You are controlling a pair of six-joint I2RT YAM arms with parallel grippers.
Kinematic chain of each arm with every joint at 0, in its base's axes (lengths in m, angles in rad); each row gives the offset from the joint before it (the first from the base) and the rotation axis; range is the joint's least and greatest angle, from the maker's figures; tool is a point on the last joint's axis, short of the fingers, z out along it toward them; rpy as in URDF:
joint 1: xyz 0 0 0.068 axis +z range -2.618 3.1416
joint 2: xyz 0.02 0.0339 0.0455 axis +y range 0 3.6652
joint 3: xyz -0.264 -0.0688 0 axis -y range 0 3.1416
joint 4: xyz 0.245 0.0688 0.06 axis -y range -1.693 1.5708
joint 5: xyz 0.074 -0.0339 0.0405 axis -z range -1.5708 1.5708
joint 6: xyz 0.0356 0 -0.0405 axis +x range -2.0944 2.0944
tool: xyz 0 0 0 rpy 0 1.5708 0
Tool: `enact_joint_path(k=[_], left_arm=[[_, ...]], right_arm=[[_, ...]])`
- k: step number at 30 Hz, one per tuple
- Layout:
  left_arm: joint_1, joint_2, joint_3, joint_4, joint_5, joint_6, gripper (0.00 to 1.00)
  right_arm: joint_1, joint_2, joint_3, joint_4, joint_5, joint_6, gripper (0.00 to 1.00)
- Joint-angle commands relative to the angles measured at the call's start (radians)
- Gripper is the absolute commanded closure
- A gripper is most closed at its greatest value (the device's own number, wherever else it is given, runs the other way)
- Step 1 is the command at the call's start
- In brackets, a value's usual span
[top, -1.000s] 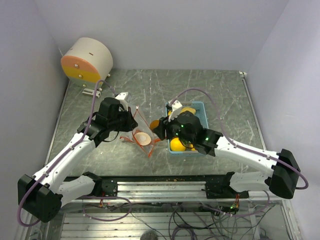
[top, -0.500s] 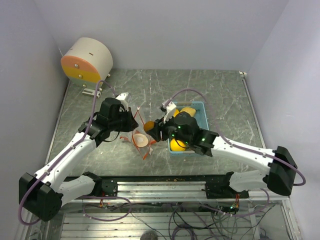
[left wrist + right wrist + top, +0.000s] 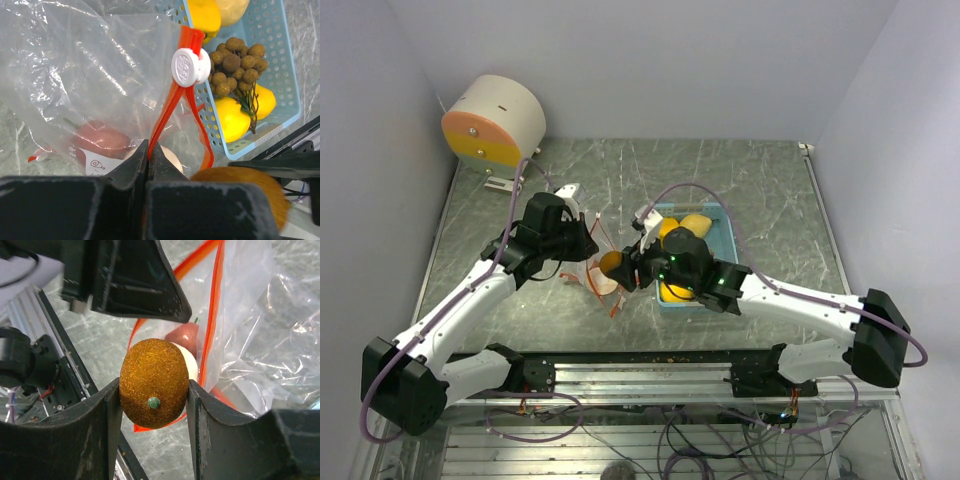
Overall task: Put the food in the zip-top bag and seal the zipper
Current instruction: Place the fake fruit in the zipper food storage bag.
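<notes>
Orange, rough-skinned oval fruit (image 3: 154, 382) hangs before a crinkled, clear plastic bag (image 3: 260, 315).

A fruit (image 3: 154, 382) is above the zip-top bag (image 3: 601, 276), apple (image 3: 100, 141) inside, left of the tray (image 3: 724, 226).

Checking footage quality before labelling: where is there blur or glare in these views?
Left wrist: the left pincer is out of focus up close, and the bag shows white glare. Right wrist: the orange fruit is sharp, bag glints. Top external: even light, no blur.
</notes>
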Motion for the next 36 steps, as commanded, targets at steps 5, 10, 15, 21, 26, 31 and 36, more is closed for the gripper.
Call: enact_joint_path(k=[5,10,15,21,26,31,36], left_arm=[[-0.007,-0.02,0.045,0.044,0.071,-0.025,0.93],[-0.007,-0.055,0.042,0.068,0.138,-0.055,0.93],[-0.007,-0.097,0.054,0.067,0.171,-0.07,0.93],[-0.007,-0.094,0.048,0.059,0.13,-0.058,0.93],[-0.007,-0.056,0.026,0.061,0.059,-0.049,0.93],[-0.007,-0.047,0.034,0.064,0.039,-0.051,0.93],[-0.007,-0.058,0.049,0.062,0.038,-0.055,0.93]], right_arm=[[0.004,0.092,-0.005,0.065,0.106,0.004,0.61],[0.004,0.157,0.056,0.049,0.315,0.019,0.6],[0.006,0.217,0.139,-0.019,0.443,0.013,0.43],[0.006,0.148,0.124,-0.012,0.374,-0.008,0.0],[0.006,0.052,0.097,-0.06,0.288,-0.005,0.0],[0.006,-0.057,0.047,-0.132,0.323,0.02,0.01],[0.004,-0.076,-0.001,-0.218,0.385,0.047,0.07]])
